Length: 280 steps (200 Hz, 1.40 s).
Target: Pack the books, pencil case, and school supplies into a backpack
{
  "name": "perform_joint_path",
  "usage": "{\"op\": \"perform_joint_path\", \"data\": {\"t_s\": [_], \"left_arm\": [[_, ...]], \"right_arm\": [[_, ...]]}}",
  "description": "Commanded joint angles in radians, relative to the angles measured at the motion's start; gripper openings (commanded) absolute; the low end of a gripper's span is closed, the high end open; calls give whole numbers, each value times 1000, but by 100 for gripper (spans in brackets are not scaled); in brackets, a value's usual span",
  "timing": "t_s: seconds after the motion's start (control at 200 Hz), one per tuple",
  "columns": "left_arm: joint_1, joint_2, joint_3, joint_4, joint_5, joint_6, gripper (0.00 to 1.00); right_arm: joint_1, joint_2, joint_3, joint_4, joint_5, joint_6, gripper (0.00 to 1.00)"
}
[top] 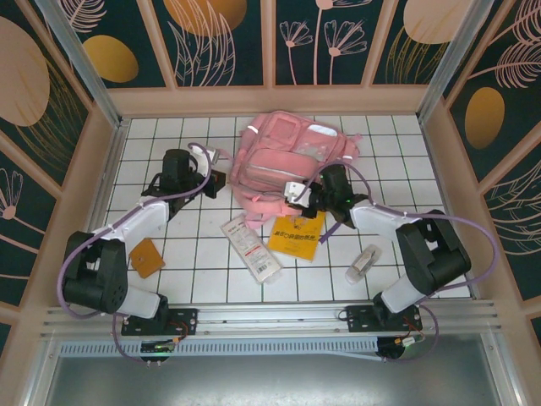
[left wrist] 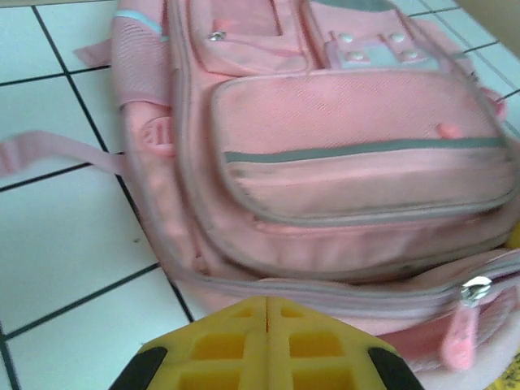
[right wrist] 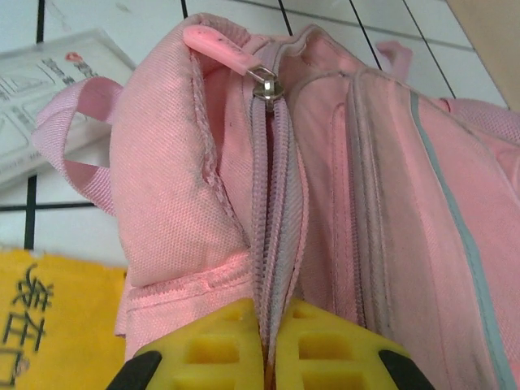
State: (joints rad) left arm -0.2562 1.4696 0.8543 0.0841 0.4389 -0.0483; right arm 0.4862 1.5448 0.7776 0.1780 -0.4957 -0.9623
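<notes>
Right hand (right wrist: pixel 272 313) (top: pixel 293 195): clenched on the zip seam of the soft pink fabric backpack (right wrist: pixel 390 187) (top: pixel 292 152), at the end of the bag nearest it. The grey zip track (right wrist: pixel 272 203) runs straight out from between its yellow fingers.
Left hand (left wrist: pixel 266 309) (top: pixel 217 179): clenched on nothing, just short of the backpack's side.
Step in hand: opening the main zip, I'd judge. The teeth look parted.
Doing it well: the pink pull tab (right wrist: pixel 218 42) lies ahead of the pinch. Better to take the tab itself and draw it along the track while the left hand presses the soft bag down.
Backpack's lie: flat on the white tiled surface (top: pixel 211 279), pockets up. Its long axis runs away from the right hand, with the carry-loop end pointing back at it.
Waiting: thin yellow paperback (top: pixel 296 237) just behind the right hand, long white pencil pouch (top: pixel 250 247) to its left, small translucent tube (top: pixel 363 262) further behind, off to its right.
</notes>
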Motion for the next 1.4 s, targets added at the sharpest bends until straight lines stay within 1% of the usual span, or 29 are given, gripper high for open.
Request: {"op": "perform_joint_path", "data": {"t_s": [0.0, 0.065, 0.09, 0.105, 0.125, 0.15, 0.17, 0.195, 0.235, 0.27, 0.335, 0.39, 0.48, 0.555, 0.606, 0.731, 0.801, 0.851, 0.906, 0.971, 1.021, 1.061, 1.121, 1.211, 1.296, 1.311, 1.396], "left_arm": [[-10, 61, 20, -47, 116, 74, 0], [-33, 73, 7, -22, 212, 50, 0], [-45, 75, 6, -18, 262, 48, 0], [-54, 76, 5, -16, 292, 48, 0], [-65, 77, 6, -12, 333, 46, 8], [-77, 75, 5, -4, 373, 40, 24], [-89, 73, 5, 3, 393, 37, 36], [-104, 68, 1, 15, 403, 33, 44], [-125, 57, -6, 29, 411, 41, 50], [-135, 50, -11, 35, 413, 66, 52], [-143, 43, -9, 21, 343, 122, 52], [-144, 49, 9, -25, 268, 193, 51], [-147, 81, 44, -113, 178, 350, 48], [-150, 117, 73, -149, 85, 408, 43], [-151, 135, 89, -162, 66, 436, 41], [-157, 158, 108, -156, 104, 495, 40], [-162, 159, 108, -129, 121, 516, 38], [-163, 162, 105, -124, 162, 558, 37], [-166, 160, 94, -137, 245, 657, 39], [-167, 150, 61, -162, 356, 828, 43], [-167, 141, 40, -168, 399, 919, 44], [-169, 138, 29, -137, 395, 916, 40], [-173, 142, 33, -107, 356, 876, 32], [-176, 156, 59, -115, 296, 870, 15], [-176, 164, 71, -97, 251, 837, 2], [-176, 164, 73, -95, 248, 831, 0], [-176, 164, 81, -78, 247, 796, 0]], "right_arm": [[-13, -44, 28, -27, -18, 14, 12], [-2, -45, 31, 2, -68, 72, 13], [5, -48, 26, 20, -77, 84, 11], [10, -50, 22, 34, -78, 88, 7], [17, -52, 13, 55, -77, 91, 4], [22, -55, 5, 78, -78, 92, 0], [25, -57, 2, 89, -81, 91, 0], [28, -56, 3, 98, -88, 93, 0], [28, -53, 9, 98, -107, 88, 0], [30, -49, 20, 83, -126, 73, 0], [33, -37, 44, 33, -146, 37, 0], [36, -26, 59, -3, -149, 8, 0], [39, -22, 64, -17, -152, -4, 0], [41, -22, 69, -23, -159, -4, 0], [47, -22, 73, -38, -163, -13, 0], [55, -30, 77, -76, -162, -42, 0], [55, -37, 74, -98, -160, -69, 0], [55, -42, 72, -104, -156, -78, 0], [55, -45, 67, -104, -153, -85, 0], [55, -47, 63, -104, -150, -94, 0], [55, -46, 64, -105, -149, -99, 0], [55, -49, 65, -106, -149, -101, 0], [55, -50, 61, -101, -150, -102, 0], [73, -53, 57, -95, -150, -102, 0], [74, -52, 55, -92, -148, -101, 0], [74, -53, 53, -91, -148, -101, 0], [72, -52, 51, -88, -137, -109, 0]]}}
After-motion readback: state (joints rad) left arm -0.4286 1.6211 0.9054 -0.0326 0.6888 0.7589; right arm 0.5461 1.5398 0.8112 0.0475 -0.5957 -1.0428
